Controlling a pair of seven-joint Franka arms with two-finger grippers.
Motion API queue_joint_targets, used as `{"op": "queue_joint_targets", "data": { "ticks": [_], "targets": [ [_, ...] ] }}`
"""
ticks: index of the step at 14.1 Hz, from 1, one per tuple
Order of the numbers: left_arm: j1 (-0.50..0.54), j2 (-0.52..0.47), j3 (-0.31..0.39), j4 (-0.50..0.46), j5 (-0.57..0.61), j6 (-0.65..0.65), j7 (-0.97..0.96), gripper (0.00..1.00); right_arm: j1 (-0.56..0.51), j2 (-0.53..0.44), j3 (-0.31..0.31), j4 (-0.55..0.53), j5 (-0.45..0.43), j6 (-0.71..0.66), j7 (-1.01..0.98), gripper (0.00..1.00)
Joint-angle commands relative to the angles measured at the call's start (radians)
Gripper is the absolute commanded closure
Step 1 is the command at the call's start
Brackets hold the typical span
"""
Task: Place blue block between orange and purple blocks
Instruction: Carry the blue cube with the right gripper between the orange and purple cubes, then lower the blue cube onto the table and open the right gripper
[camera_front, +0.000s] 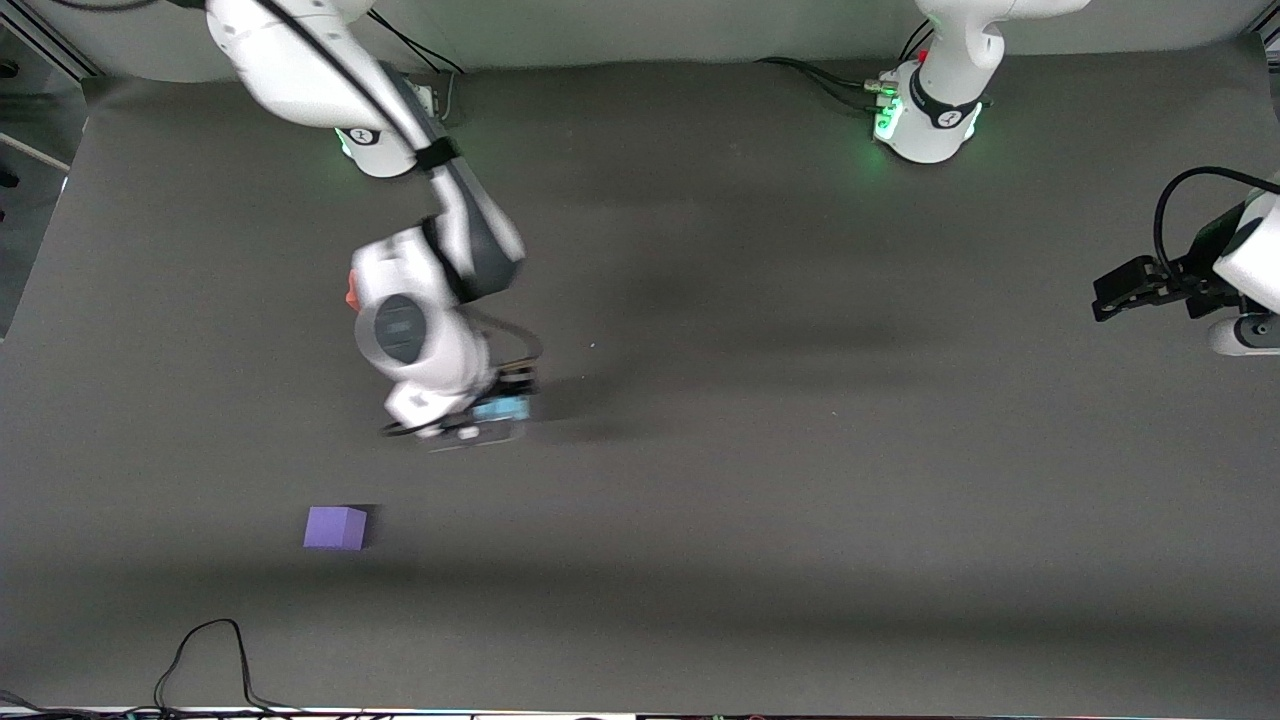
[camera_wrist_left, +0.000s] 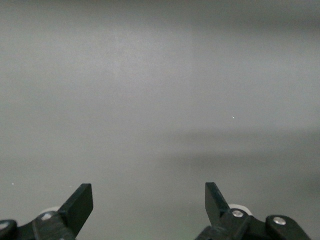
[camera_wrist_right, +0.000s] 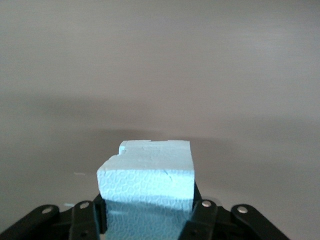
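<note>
Front view shows you the right end effector (camera_front: 497, 412) clamped on the small sky-blue matte cube (camera_front: 501, 408), its arm hiding most of the orange-red cube (camera_front: 352, 296); the violet-purple matte cube (camera_front: 335, 528) sits nearer the camera on the dark surface (camera_front: 800, 480). Left end effector (camera_wrist_left: 149, 200) waits, fingers apart.

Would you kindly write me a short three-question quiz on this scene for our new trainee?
1. True or false: the right tool holds the blue block.
2. Which cube lies nearest the front camera? A) orange B) purple C) blue
3. Fill in: the left tool, waiting at its own end of the table, is ____.

Key: 1 true. 2 B, the purple block; the orange block peeks out beside the right arm. 3 open.
</note>
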Motion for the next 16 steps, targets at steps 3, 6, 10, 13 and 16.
{"op": "queue_joint_targets", "data": {
  "ticks": [3,6,10,13,16],
  "targets": [
    [0.011,-0.028,-0.018,-0.003,-0.002,-0.018,0.038,0.00,0.006,-0.055,-0.189,-0.238,0.068,0.116,-0.220,0.67],
    [0.027,-0.030,-0.043,-0.005,-0.002,-0.015,0.023,0.00,-0.020,-0.041,-0.228,-0.318,0.080,0.235,-0.343,0.67],
    [0.019,-0.042,-0.044,-0.014,-0.004,-0.012,0.008,0.00,-0.034,-0.020,-0.232,-0.367,0.117,0.315,-0.403,0.67],
    [0.018,-0.036,-0.044,-0.009,-0.004,-0.012,0.014,0.00,-0.034,-0.007,-0.246,-0.366,0.163,0.309,-0.432,0.00],
    [0.021,-0.031,-0.043,-0.005,-0.005,-0.015,0.023,0.00,-0.038,-0.078,-0.275,-0.337,0.163,0.187,-0.423,0.00]
  ]
}}
